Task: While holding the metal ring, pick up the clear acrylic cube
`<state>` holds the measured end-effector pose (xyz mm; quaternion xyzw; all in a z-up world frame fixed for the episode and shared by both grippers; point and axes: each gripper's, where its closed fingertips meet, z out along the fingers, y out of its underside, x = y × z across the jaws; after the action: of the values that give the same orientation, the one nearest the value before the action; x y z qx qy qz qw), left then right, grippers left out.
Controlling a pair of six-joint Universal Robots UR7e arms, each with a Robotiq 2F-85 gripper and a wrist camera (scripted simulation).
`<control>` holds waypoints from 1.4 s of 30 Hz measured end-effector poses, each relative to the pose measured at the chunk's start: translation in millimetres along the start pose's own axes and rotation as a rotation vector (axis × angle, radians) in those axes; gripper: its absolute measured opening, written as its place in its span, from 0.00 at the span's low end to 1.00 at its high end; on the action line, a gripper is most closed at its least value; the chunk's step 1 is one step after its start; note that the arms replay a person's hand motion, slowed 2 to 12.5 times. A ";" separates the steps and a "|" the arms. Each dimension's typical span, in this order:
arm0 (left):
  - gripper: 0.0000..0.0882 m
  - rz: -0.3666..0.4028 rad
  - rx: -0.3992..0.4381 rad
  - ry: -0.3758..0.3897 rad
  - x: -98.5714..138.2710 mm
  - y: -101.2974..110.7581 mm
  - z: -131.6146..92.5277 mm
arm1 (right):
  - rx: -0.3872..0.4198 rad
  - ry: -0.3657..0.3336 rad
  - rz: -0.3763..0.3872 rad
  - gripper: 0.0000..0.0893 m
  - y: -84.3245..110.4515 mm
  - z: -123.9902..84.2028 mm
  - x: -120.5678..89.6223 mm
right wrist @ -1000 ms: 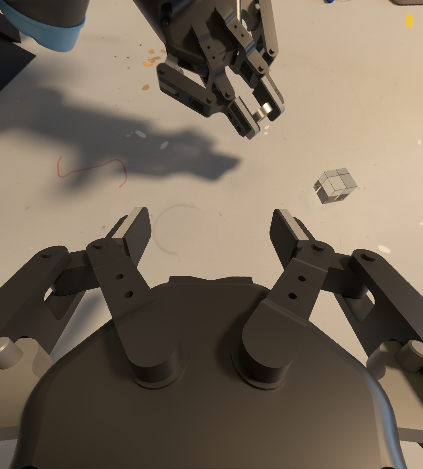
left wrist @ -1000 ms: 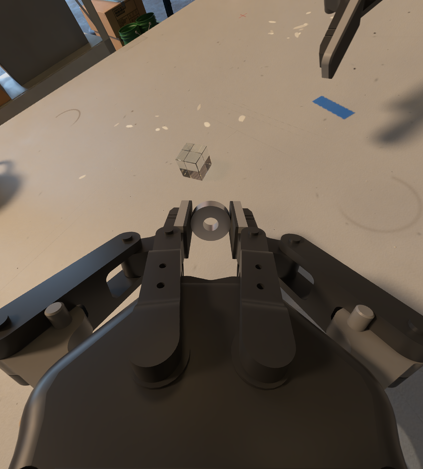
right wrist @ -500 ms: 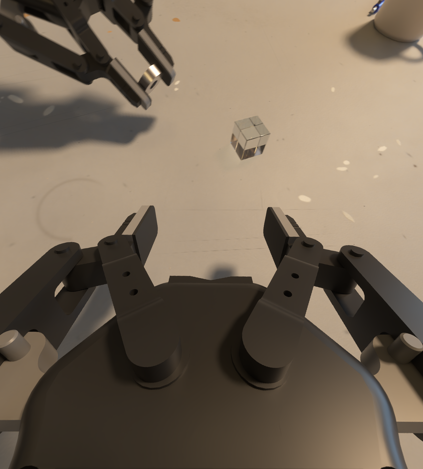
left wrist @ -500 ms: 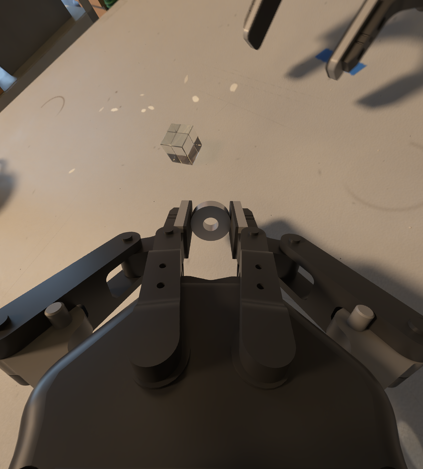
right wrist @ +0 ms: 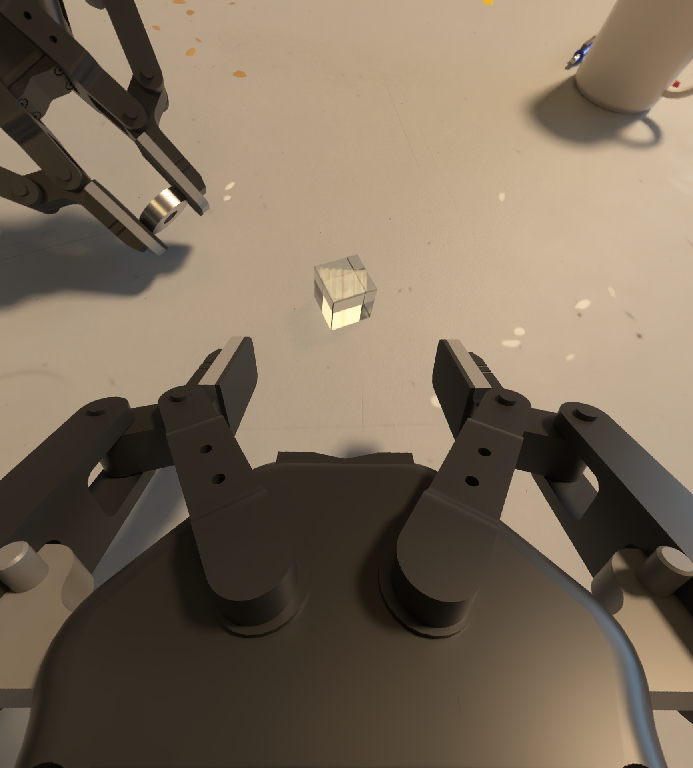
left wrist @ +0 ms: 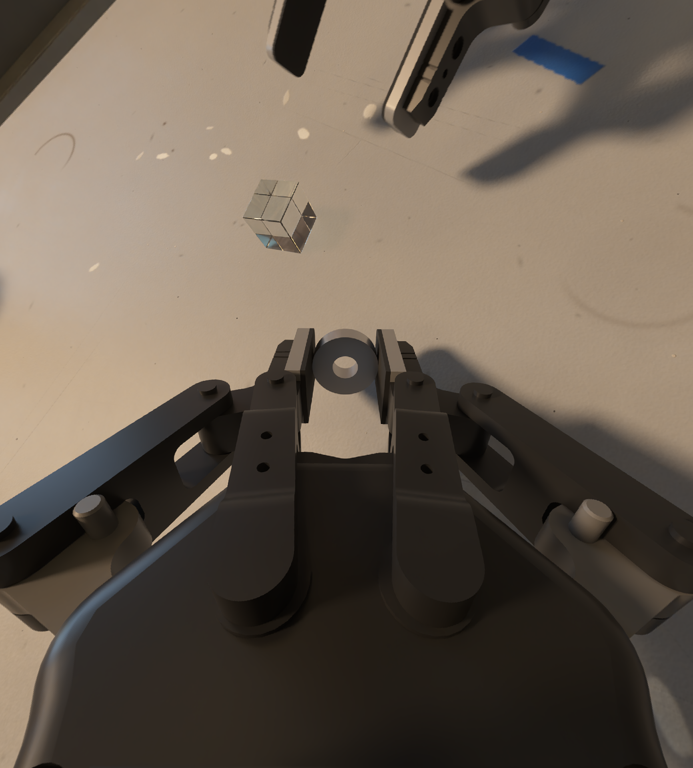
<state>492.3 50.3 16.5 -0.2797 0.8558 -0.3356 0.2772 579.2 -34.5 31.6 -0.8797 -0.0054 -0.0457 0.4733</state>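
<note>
The left gripper (left wrist: pixel 344 357) has its fingers (left wrist: pixel 301 353) pressed tight on the metal ring (left wrist: pixel 345 362). One finger sits on each side of the ring, and the hole in the ring faces the camera. The ring is up in the air, above the tabletop (left wrist: pixel 502 257).

The right gripper (right wrist: pixel 344 370) has its fingers (right wrist: pixel 238 370) spread wide, with nothing between them. The clear acrylic cube (right wrist: pixel 344 291) sits on the tabletop just ahead of these fingers. It lines up with the gap between them, a tiny bit toward the left finger. One flat side of the cube roughly faces the gripper, so its flat sides are turned at only a slight slant to the fingers. A cube has no long side, so I think the gripper may need to twist a little to meet two flat sides.

The right gripper looks nearer to the cube and it is the free one, so I think it should do the picking. It still has to go forward and down.

In the left wrist view the cube (left wrist: pixel 280 216) lies ahead and a bit left of the ring, well apart from it.

The tabletop is pale tan, with small white and orange spots, faint ring marks and a strip of blue tape (left wrist: pixel 558 58). A cream mug (right wrist: pixel 631 54) stands far behind the cube, off to the right. Dark shadows of the arms fall across the tabletop.
</note>
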 end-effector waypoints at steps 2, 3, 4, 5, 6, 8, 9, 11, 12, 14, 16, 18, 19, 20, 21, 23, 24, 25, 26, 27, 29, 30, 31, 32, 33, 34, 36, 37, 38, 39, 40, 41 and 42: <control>0.29 -0.005 -0.002 0.005 0.0 0.3 0.0 | -0.004 -0.017 -0.011 0.85 -3.5 6.9 1.6; 0.29 -0.007 -0.002 0.006 0.0 0.4 0.0 | -0.007 -0.028 -0.016 0.86 -5.0 10.4 2.0; 0.29 -0.007 -0.002 0.006 0.0 0.4 0.0 | -0.011 -0.042 -0.021 0.86 -6.4 13.9 2.1; 0.29 -0.007 -0.002 0.006 0.0 0.4 0.0 | -0.016 -0.058 -0.025 0.87 -7.7 17.3 1.9; 0.29 -0.007 -0.002 0.006 0.0 0.4 0.0 | -0.021 -0.076 -0.030 0.88 -8.8 20.6 1.4; 0.29 -0.006 -0.002 0.006 0.1 0.4 0.0 | -0.031 -0.117 -0.040 0.89 -11.0 26.5 -0.3; 0.29 -0.006 -0.002 0.006 0.1 0.4 0.0 | -0.035 -0.139 -0.046 0.88 -11.9 29.2 -1.3; 0.29 -0.006 -0.002 0.006 0.2 0.5 0.0 | -0.044 -0.182 -0.058 0.87 -13.6 33.7 -3.4; 0.29 -0.006 -0.002 0.006 0.2 0.5 0.1 | -0.047 -0.203 -0.065 0.87 -14.4 35.5 -4.4; 0.29 -0.007 -0.002 0.007 0.3 0.6 0.1 | -0.051 -0.240 -0.079 0.85 -15.8 38.7 -6.0; 0.29 -0.007 -0.002 0.007 0.3 0.6 0.1 | -0.052 -0.272 -0.091 0.82 -17.2 41.0 -6.9; 0.29 -0.007 -0.002 0.007 0.3 0.6 0.1 | -0.050 -0.298 -0.100 0.79 -18.7 42.8 -6.9; 0.29 -0.007 -0.002 0.007 0.3 0.6 0.1 | -0.048 -0.309 -0.104 0.78 -19.4 43.6 -6.8; 0.29 -0.007 -0.002 0.007 0.3 0.6 0.1 | -0.045 -0.320 -0.108 0.76 -20.1 44.2 -6.5; 0.29 -0.007 -0.002 0.008 0.3 0.6 0.2 | -0.043 -0.330 -0.112 0.75 -20.7 44.8 -6.1; 0.29 -0.008 -0.003 0.008 0.4 0.6 0.2 | -0.037 -0.348 -0.118 0.72 -22.0 45.7 -4.9; 0.29 -0.008 -0.003 0.009 0.3 0.6 0.3 | -0.034 -0.355 -0.121 0.71 -22.7 46.1 -4.1; 0.29 -0.009 -0.003 0.009 0.3 0.6 0.3 | -0.031 -0.363 -0.123 0.70 -23.4 46.5 -3.3; 0.29 -0.009 -0.003 0.010 0.4 0.6 0.3 | -0.028 -0.370 -0.125 0.68 -24.0 46.8 -2.5; 0.29 -0.010 -0.003 0.010 0.4 0.7 0.3 | -0.025 -0.378 -0.127 0.67 -24.5 47.1 -1.8; 0.29 -0.010 -0.003 0.010 0.3 0.7 0.4 | -0.023 -0.393 -0.131 0.64 -25.2 47.5 -0.7; 0.29 -0.010 -0.003 0.011 0.3 0.7 0.4 | -0.023 -0.401 -0.133 0.62 -25.3 47.7 -0.4; 0.29 -0.011 -0.003 0.011 0.3 0.7 0.4 | -0.023 -0.410 -0.134 0.61 -25.4 47.8 -0.2; 0.29 -0.011 -0.003 0.011 0.3 0.8 0.5 | -0.025 -0.418 -0.135 0.60 -25.4 48.0 -0.2; 0.29 -0.011 -0.003 0.011 0.3 0.8 0.5 | -0.026 -0.427 -0.136 0.59 -25.3 48.2 -0.5; 0.29 -0.011 -0.004 0.012 0.4 0.8 0.5 | -0.029 -0.437 -0.138 0.57 -25.2 48.3 -1.1; 0.29 -0.012 -0.004 0.013 0.4 0.7 0.6 | -0.035 -0.453 -0.142 0.54 -24.5 48.5 -2.8; 0.29 -0.012 -0.003 0.014 0.4 0.7 0.5 | -0.040 -0.459 -0.145 0.52 -24.0 48.6 -3.7; 0.29 -0.012 -0.003 0.015 0.6 0.7 0.6 | -0.045 -0.462 -0.150 0.50 -23.3 48.8 -4.3; 0.29 -0.011 -0.003 0.016 0.8 0.6 0.6 | -0.051 -0.462 -0.155 0.48 -22.5 49.1 -4.9; 0.29 -0.011 -0.003 0.017 0.9 0.6 0.6 | -0.057 -0.459 -0.161 0.46 -21.7 49.7 -5.2; 0.29 -0.011 -0.003 0.018 0.9 0.6 0.6 | -0.063 -0.453 -0.168 0.43 -20.8 50.3 -5.5; 0.29 -0.011 -0.003 0.018 0.9 0.6 0.6 | -0.070 -0.444 -0.175 0.40 -20.1 51.1 -5.4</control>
<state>491.9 49.8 15.4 -0.2818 0.8571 -0.3385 0.2671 576.6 19.4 19.9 -0.8801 -0.1838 0.1078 0.4242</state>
